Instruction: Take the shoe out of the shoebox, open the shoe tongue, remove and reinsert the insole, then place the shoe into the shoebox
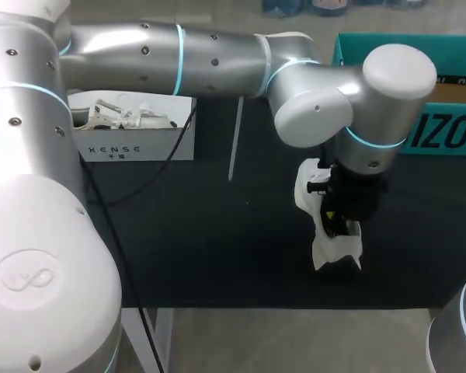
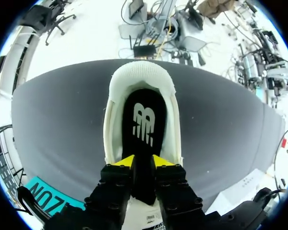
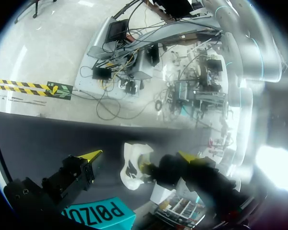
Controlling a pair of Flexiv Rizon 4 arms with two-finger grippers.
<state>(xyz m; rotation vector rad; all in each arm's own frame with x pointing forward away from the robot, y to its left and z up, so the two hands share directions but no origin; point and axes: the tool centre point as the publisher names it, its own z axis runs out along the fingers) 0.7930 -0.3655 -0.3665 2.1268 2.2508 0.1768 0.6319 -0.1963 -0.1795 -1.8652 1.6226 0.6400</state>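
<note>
**Clerk:** Right, item one, the shoe (image 1: 328, 241)?

**Checker:** White, out of its box, on the black table (image 1: 217, 233) at the right centre of the head view. It lies mostly under the left arm's wrist. Its opening faces the left wrist camera.

**Clerk:** Item two, the insole (image 2: 145, 139)?

**Checker:** Black. It lies inside the shoe and runs from the heel cup back between the fingers.

**Clerk:** The left gripper (image 2: 143, 163)?

**Checker:** Clenched on the insole, one yellow tip on each side of its near end.

**Clerk:** The right gripper (image 3: 140, 155)?

**Checker:** Released, fingers wide apart and holding nothing. It is well clear of the shoe, which shows ahead of it.

**Clerk:** The shoebox (image 1: 408, 85)?

**Checker:** Teal, at the upper right of the head view, beyond the shoe.

**Clerk:** Sundries?

**Checker:** A white box (image 1: 136, 132) at the upper left, with a black cable (image 1: 124, 256) trailing from it.

**Clerk:** Step in hand?

**Checker:** Judged to be the insole step. Whether it is coming out or going back in cannot be told. If out, the next move is a steady pull along the shoe. If in, it is a push toward the toe, then letting go. In both cases the shoe may drag along unless it is braced.
</note>
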